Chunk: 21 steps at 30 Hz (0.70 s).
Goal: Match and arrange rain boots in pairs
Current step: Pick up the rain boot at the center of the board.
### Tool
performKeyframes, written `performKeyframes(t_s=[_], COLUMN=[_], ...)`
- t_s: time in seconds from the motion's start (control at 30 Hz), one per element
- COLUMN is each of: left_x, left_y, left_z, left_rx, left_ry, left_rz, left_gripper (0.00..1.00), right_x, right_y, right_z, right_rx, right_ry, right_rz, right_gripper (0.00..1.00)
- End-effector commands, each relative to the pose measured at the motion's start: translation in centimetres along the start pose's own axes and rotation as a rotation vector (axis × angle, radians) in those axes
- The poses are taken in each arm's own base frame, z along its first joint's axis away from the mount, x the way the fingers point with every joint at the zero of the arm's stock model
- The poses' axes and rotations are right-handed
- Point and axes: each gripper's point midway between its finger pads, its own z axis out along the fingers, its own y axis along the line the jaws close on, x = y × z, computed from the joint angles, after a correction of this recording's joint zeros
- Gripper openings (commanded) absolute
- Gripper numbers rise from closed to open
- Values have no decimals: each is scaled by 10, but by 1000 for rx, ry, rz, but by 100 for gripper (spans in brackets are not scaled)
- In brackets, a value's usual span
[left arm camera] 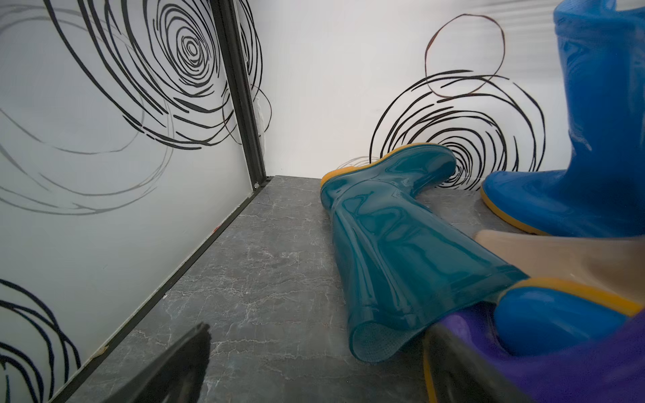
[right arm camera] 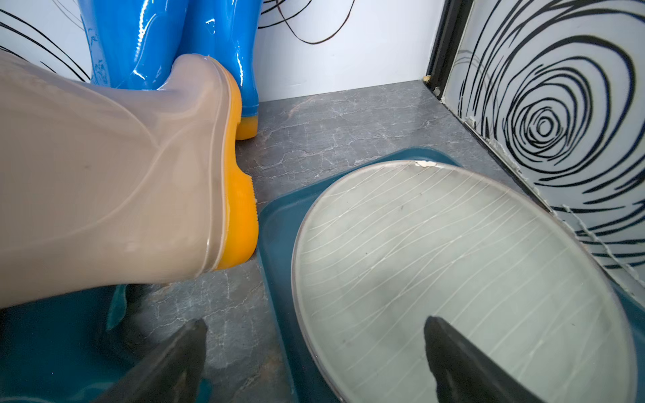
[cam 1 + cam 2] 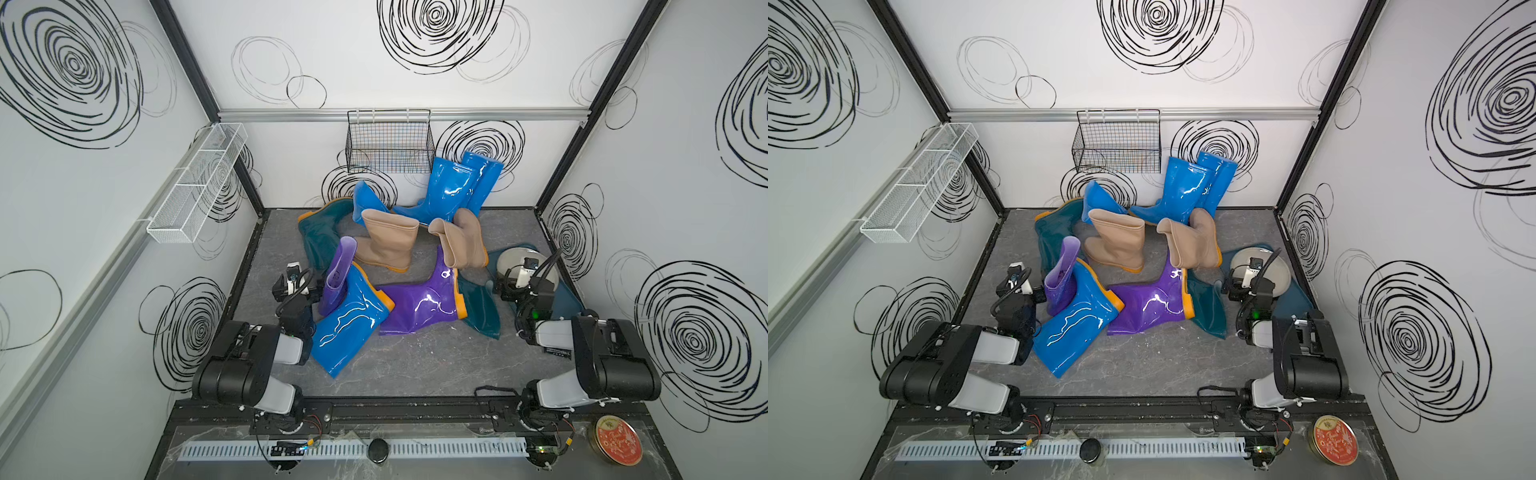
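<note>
The rain boots lie in a jumble mid-table in both top views. A blue boot lies front left against an upright purple boot, with a second purple boot lying flat beside it. One tan boot stands behind and another lies on its side. One dark teal boot lies back left and another lies right. Three blue boots lean at the back wall. My left gripper is open and empty beside the purple boot. My right gripper is open and empty over the tray edge.
A flat teal tray with a round grey plate sits at the right wall. A black wire basket hangs on the back wall. A white mesh shelf runs along the left wall. A red tin rests on the front ledge.
</note>
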Motion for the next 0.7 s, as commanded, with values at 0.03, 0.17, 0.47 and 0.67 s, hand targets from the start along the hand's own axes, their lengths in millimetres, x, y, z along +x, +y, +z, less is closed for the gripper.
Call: performKeyframes(t_s=[0.03,0.17,0.47,0.67], left_x=[-13,-13,-12,-12], left_y=[-10,-9,-9,-9], left_z=[1,2,3,3], left_rx=[44,46,47,46], left_ry=[-47,-47,-40,-40], left_rz=[-9,-14,-13,-13], left_gripper=[99,99,99,99], right_x=[-12,-12,-11,-11], right_y=[2,2,2,2], right_z=[0,1,1,1], right_rx=[-2,-3,-3,-3], right_ry=[-36,-36,-31,-31], right_rz=[2,3,4,5], right_gripper=[100,100,100,100])
